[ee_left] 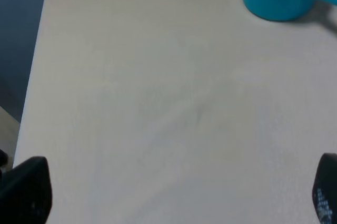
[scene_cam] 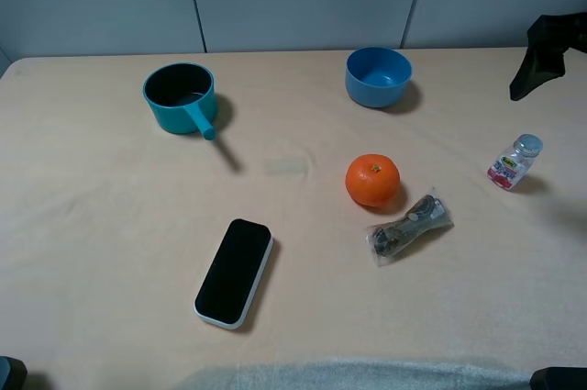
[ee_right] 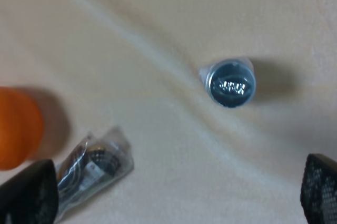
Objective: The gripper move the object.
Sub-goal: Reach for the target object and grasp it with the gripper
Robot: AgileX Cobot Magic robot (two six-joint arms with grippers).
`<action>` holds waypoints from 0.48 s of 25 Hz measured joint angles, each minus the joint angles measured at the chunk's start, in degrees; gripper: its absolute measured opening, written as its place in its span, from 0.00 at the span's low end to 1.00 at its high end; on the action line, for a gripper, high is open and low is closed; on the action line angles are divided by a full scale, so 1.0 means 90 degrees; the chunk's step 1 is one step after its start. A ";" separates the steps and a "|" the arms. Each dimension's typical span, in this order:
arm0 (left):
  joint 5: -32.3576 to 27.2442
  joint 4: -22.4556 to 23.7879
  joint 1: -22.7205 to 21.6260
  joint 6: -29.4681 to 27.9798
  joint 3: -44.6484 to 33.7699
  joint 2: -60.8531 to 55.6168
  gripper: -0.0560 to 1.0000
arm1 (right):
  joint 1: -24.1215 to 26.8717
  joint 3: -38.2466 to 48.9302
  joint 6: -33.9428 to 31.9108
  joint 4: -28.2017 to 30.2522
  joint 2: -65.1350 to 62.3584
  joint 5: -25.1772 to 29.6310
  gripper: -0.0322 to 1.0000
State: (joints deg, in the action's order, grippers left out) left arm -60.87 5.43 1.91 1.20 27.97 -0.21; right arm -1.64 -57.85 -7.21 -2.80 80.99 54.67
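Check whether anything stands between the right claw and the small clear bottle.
Nothing visible does. The open right claw hangs above the small clear plastic bottle with a silvery-grey cap; the crinkly clear packet and round orange fruit lie off to one side.

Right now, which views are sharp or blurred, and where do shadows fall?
Exterior high view: sharp, soft shadows right of the orange and bottle. Left wrist view: slightly soft. Right wrist view: blurred, glare on the bottle's cap.

The right wrist view's edges crop the right pincer (ee_right: 171, 195) and orange (ee_right: 16, 129).
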 joint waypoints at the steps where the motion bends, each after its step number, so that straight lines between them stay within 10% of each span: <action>1: 0.0000 0.0000 0.0000 0.0000 0.0000 0.0000 0.99 | 0.0000 0.0000 0.0000 0.0000 0.0083 -0.0064 0.70; 12: 0.0000 0.0000 0.0000 0.0000 0.0000 0.0000 0.99 | 0.0094 0.0000 -0.0024 0.0075 0.1017 -0.0508 0.70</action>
State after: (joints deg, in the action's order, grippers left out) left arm -60.87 5.43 1.91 1.20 27.97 -0.21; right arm -0.80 -57.85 -7.42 -2.12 90.14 50.10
